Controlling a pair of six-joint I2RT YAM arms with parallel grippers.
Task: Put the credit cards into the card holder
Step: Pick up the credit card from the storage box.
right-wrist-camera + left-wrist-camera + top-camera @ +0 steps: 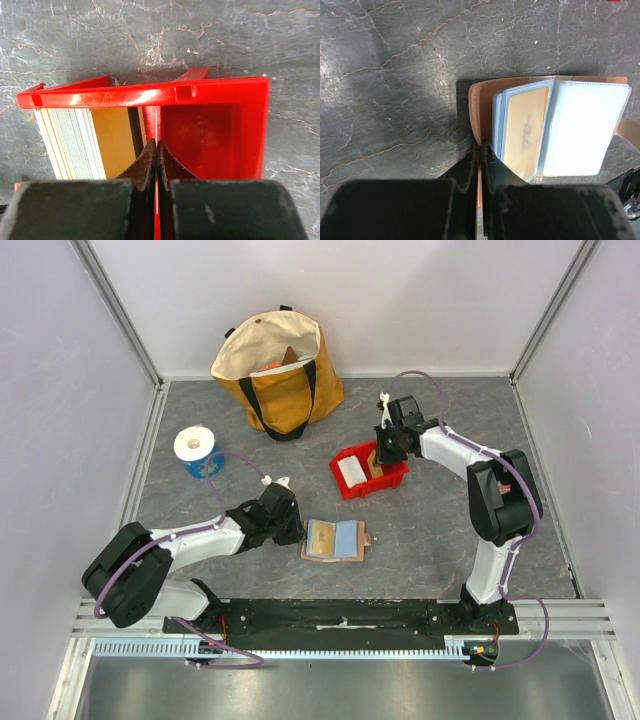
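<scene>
The tan card holder (335,538) lies open on the table in front of the left arm. My left gripper (480,149) is shut on the edge of its tan cover (479,107). A yellowish card (525,127) sits in a clear sleeve inside it, beside a pale blue sleeve page (582,130). My right gripper (158,145) reaches down into the red bin (145,92) and is shut on a thin credit card (157,125) seen edge-on. More credit cards (75,145) stand stacked at the bin's left side, with a yellowish one (112,140) facing me.
A yellow tote bag (278,370) stands at the back. A white tape roll on a blue base (197,450) sits at the left. The red bin (370,472) lies between the bag and the card holder. Grey walls close in the table.
</scene>
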